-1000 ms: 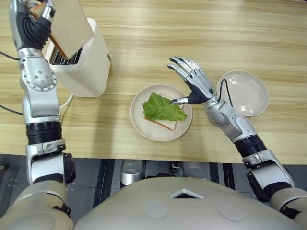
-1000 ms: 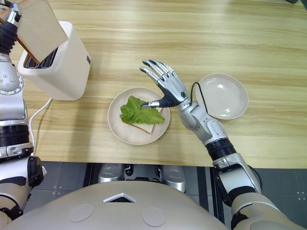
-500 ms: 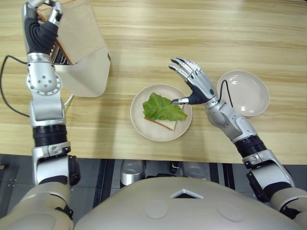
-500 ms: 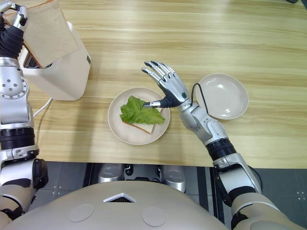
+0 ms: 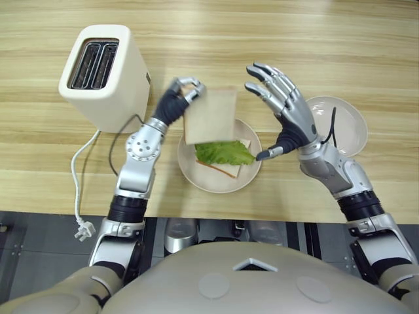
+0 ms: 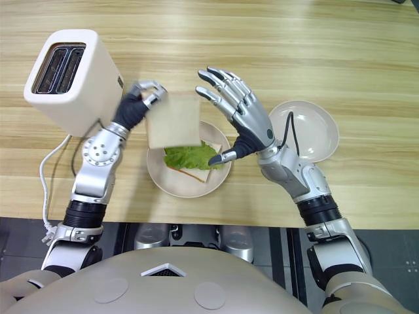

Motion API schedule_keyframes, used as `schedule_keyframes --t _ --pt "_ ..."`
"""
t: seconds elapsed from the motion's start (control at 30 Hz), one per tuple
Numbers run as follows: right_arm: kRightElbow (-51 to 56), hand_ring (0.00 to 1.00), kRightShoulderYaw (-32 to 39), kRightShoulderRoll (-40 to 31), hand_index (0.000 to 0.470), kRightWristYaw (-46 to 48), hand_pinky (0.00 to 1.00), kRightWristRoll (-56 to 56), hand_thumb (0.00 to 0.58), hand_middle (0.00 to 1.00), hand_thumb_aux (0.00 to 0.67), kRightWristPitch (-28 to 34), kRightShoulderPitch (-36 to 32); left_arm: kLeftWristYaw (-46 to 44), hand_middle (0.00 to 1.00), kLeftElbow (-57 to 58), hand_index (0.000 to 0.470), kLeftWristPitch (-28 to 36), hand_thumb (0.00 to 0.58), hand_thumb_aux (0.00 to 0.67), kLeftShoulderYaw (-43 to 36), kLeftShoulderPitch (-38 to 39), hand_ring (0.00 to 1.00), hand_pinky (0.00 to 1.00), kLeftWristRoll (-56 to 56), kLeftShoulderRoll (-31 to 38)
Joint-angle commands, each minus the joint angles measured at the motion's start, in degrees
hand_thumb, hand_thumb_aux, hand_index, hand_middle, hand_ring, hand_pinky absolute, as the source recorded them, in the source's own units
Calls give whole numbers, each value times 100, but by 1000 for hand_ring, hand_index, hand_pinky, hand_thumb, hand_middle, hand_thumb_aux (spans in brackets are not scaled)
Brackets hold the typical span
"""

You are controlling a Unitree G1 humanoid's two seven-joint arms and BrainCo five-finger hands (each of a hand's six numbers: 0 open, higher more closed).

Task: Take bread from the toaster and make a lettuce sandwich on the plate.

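Two hands hover over the light wooden table (image 5: 340,39). The left hand (image 5: 174,104) pinches a square pale slice of bread (image 5: 211,116) by its left edge, above the round beige plate (image 5: 216,186) near the front edge. The right hand (image 5: 289,112) is spread wide and holds nothing, just beside the plate's right rim. On the plate, a green lettuce leaf (image 5: 224,153) covers a second bread slice (image 5: 227,171). A cream toaster (image 5: 111,82) stands toward the left edge, and another beige dish (image 5: 345,127) toward the right.

- The wooden worktop (image 5: 275,46) carried a white toaster (image 5: 111,85), upright at its left.
- The toaster's cord (image 5: 72,180) ran across the wood and over the near edge.
- A plate (image 5: 216,185) sat mid-worktop, near the front.
- A second plate (image 5: 347,131) lay to its right, apart from it.
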Motion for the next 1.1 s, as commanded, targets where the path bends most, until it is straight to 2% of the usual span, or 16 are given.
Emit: schedule_keyframes --t 0.03,0.33,0.5,0.63,0.93,1.1 --pt "-37 0 30 -193 0 294 0 18 0 0 0 -417 64 -978 1000 722 460 111 580 670 -136 -336 1000 1000 -442 96" --pt "1 0 63 -398 0 508 0 -634 0 0 0 -668 122 -2757 1000 2648 460 336 580 670 -236 -1979 1000 1000 -746 371" --pt "4 0 213 -431 0 386 0 -1268 0 0 0 -615 147 -2936 1000 3397 460 261 580 670 -309 -2461 1000 1000 -538 245" --pt "-54 0 393 -451 0 328 0 -1749 0 0 0 -475 106 -2921 1000 3581 460 210 580 670 -356 -2384 1000 1000 -492 47" --pt "-68 0 687 -529 0 324 0 -1985 0 0 0 -393 45 -2759 1000 3372 460 389 580 670 -350 -1906 1000 1000 -498 -146" --pt "251 0 970 -542 0 690 0 -2094 0 0 0 -158 -50 -2714 1000 3291 460 342 580 670 -442 -1857 1000 1000 -345 -80"
